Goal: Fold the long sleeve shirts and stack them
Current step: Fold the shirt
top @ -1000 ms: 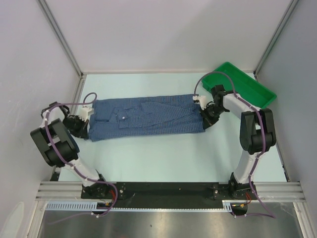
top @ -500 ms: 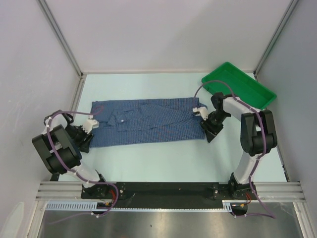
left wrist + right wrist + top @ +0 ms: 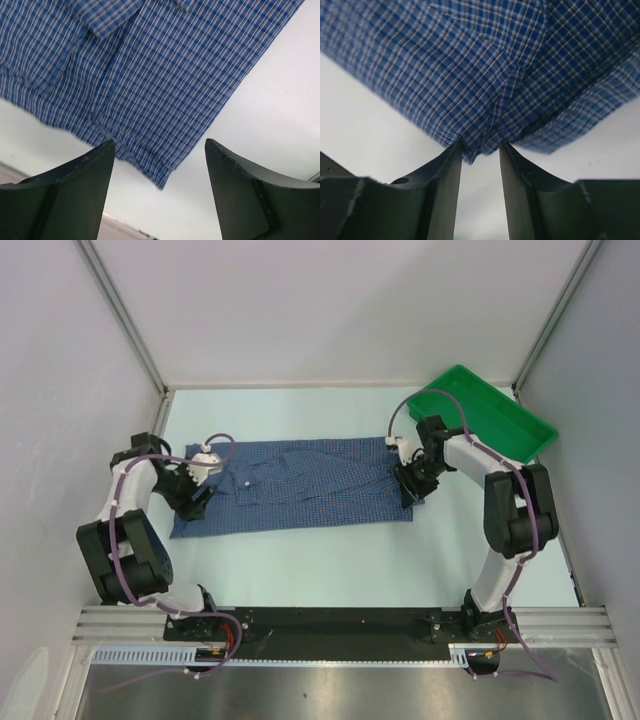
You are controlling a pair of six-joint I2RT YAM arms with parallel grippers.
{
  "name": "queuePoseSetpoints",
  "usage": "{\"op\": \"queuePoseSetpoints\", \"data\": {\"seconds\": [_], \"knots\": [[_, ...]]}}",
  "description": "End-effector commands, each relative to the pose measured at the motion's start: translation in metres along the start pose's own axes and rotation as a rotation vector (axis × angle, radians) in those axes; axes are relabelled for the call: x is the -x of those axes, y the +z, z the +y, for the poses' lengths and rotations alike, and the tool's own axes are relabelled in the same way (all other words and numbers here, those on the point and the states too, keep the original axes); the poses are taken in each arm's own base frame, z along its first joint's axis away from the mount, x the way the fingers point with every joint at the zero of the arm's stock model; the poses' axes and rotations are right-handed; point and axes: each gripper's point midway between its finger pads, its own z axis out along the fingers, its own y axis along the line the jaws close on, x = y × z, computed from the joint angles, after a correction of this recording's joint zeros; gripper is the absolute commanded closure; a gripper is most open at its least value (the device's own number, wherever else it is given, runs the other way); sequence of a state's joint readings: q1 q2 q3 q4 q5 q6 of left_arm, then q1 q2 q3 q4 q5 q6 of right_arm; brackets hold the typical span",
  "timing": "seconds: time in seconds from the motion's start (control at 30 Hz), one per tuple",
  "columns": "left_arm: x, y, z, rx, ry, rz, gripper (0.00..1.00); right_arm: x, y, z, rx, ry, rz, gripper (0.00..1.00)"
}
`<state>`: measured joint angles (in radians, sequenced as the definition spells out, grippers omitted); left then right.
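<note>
The blue checked shirt (image 3: 300, 485) lay flat as 1 long band across the middle of the tabletop (image 3: 320, 570), running from near the left edge toward the right edge, well short of the near and far edges. A small white button (image 3: 246, 479) showed on its left part.

The left gripper (image 3: 159, 145) hung over the shirt's left end, at the near corner of the cloth. Its 2 fingers (image 3: 75, 180) stood wide apart with nothing between them. In the left wrist view, the shirt's hemmed corner lay on the tabletop just beyond the fingertips.

The right gripper (image 3: 480, 146) sat at the shirt's right end and hid a little of that edge from above. Its fingers were apart by a narrow gap. A fold of the cloth's edge reached just to the tips, with bare tabletop showing through the gap behind it.

A green tray (image 3: 485, 412) stood at the far right corner of the tabletop, apart from the shirt. The right arm's forearm crossed in front of the tray's near side. A purple cable (image 3: 420, 396) looped from that arm over the tray's left end.
</note>
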<state>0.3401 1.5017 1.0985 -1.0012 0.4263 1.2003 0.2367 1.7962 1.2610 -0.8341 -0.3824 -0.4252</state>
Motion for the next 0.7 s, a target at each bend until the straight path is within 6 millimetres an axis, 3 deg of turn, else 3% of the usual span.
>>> {"op": "queuePoseSetpoints", "data": {"seconds": [0.0, 0.07, 0.17, 0.4, 0.53, 0.67], "knots": [[0.018, 0.014, -0.002, -0.004, -0.029, -0.05, 0.24, 0.013, 0.023, -0.007, -0.02, 0.05, -0.008, 0.61], [0.017, 0.023, 0.003, 0.003, -0.035, -0.039, 0.24, 0.004, 0.037, -0.012, -0.04, 0.038, 0.038, 0.65], [0.016, 0.028, 0.014, 0.029, -0.051, -0.02, 0.25, 0.0, 0.036, -0.016, -0.043, 0.034, 0.055, 0.66], [0.021, 0.03, 0.037, 0.08, -0.106, -0.009, 0.24, 0.026, -0.005, -0.02, -0.102, -0.004, -0.012, 0.61], [0.047, 0.02, 0.053, 0.089, -0.097, -0.077, 0.21, 0.028, -0.024, -0.007, -0.083, 0.028, -0.054, 0.58], [0.07, 0.021, 0.066, 0.075, -0.089, -0.101, 0.21, 0.008, -0.018, -0.002, -0.074, 0.129, -0.04, 0.6]]}}
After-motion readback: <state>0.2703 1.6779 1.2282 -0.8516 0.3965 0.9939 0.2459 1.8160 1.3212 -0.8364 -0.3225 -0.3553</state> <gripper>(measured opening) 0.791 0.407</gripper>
